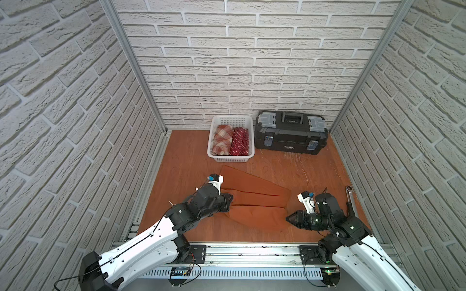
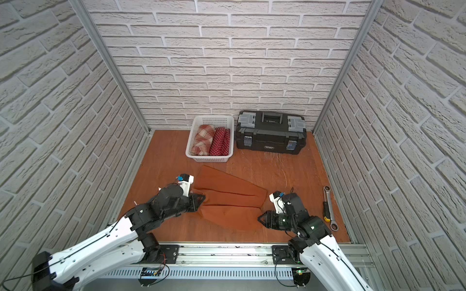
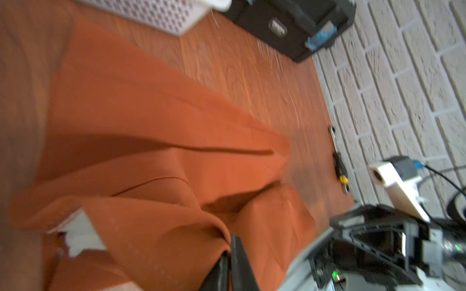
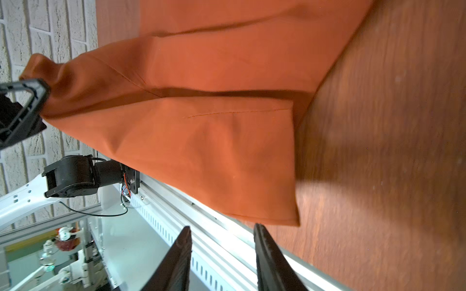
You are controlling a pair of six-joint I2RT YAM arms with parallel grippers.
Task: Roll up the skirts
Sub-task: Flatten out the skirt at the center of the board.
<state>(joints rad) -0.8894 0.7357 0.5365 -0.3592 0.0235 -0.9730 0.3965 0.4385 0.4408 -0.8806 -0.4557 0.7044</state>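
The rust-orange skirt (image 1: 254, 199) (image 2: 227, 201) lies folded lengthwise on the wooden table, in front of the basket. My left gripper (image 1: 230, 199) (image 3: 230, 241) is at its left end, jaws nearly together with a fold of the cloth (image 3: 151, 141) pinched between them. My right gripper (image 1: 287, 218) (image 4: 223, 226) stands open just off the skirt's right corner (image 4: 290, 216), with nothing between its fingers. The plaid skirt (image 1: 222, 139) and the polka-dot skirt (image 1: 239, 141) lie as rolled bundles side by side in the white basket (image 1: 230, 158).
A black toolbox (image 1: 290, 133) stands at the back right beside the basket. A ratchet wrench (image 2: 330, 206) and a yellow-handled screwdriver (image 2: 326, 213) lie near the right wall. Brick-patterned walls close three sides; a metal rail (image 1: 252, 252) runs along the front edge.
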